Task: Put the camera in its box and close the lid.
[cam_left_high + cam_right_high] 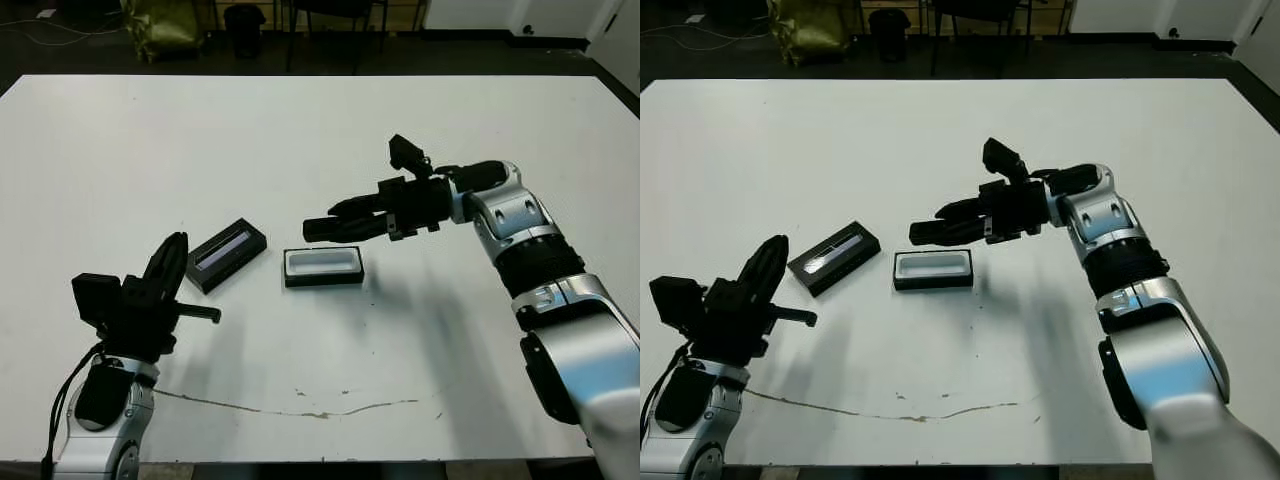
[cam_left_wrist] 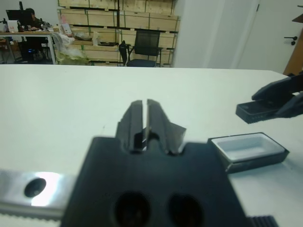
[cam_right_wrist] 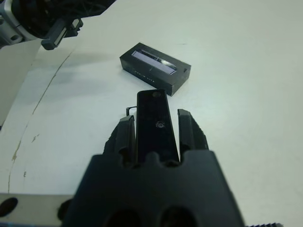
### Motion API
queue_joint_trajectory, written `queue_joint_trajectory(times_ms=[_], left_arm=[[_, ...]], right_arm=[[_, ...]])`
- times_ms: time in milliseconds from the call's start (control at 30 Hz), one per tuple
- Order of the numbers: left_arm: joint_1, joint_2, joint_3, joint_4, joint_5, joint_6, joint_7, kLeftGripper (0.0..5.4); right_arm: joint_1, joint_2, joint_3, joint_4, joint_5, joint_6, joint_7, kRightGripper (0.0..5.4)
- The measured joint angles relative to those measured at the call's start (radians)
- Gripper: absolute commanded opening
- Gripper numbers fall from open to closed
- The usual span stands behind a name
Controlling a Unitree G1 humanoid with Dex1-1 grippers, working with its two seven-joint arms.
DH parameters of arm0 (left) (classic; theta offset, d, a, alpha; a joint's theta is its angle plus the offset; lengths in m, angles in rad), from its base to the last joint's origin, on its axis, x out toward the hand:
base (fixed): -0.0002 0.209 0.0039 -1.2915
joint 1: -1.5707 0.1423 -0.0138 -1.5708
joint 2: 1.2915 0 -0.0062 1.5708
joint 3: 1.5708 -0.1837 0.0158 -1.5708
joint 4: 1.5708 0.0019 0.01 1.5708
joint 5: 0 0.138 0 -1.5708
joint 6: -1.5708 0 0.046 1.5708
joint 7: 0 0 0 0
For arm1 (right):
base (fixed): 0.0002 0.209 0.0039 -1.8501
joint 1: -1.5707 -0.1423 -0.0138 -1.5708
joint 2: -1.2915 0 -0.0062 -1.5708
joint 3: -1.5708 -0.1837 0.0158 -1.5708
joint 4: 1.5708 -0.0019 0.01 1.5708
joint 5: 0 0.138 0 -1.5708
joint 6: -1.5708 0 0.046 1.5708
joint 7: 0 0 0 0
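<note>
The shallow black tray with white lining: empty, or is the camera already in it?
Empty. The tray shows bare white lining; the slim black camera bar sits in the right pincer above it.

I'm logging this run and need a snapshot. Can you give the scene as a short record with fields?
camera: black bar held in the right gripper, above the table near the box
box: open, white-lined tray, empty, on the table
lid: off, lying flat on the table beside the box
left gripper: shut, empty, near the lid
table: white
stage: camera not yet in box
</note>
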Motion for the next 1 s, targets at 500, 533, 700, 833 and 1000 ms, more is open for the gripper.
queue_joint_trajectory(times_ms=[500, 533, 700, 833, 1000], left_arm=[[0.001, 0.000, 0.000, 0.002, -0.003, -0.010, -0.009, 0.00], [0.002, 0.000, 0.000, 0.001, -0.003, -0.010, -0.009, 0.00], [0.002, 0.000, 0.000, 0.002, -0.003, -0.011, -0.010, 0.00], [0.004, 0.000, -0.001, 0.002, -0.009, -0.009, -0.010, 0.00], [0.004, 0.000, -0.004, 0.002, -0.001, -0.010, -0.010, 0.00]], right_arm=[[-0.002, 0.020, 0.029, 0.101, -0.083, -0.054, -0.018, 0.86], [-0.003, 0.023, 0.029, 0.115, -0.085, -0.056, -0.017, 0.86], [-0.019, 0.043, 0.029, 0.166, -0.090, -0.088, -0.018, 0.86], [-0.024, 0.053, 0.028, 0.187, -0.097, -0.098, -0.016, 0.86], [-0.024, 0.060, 0.031, 0.188, -0.118, -0.101, -0.017, 0.86]])
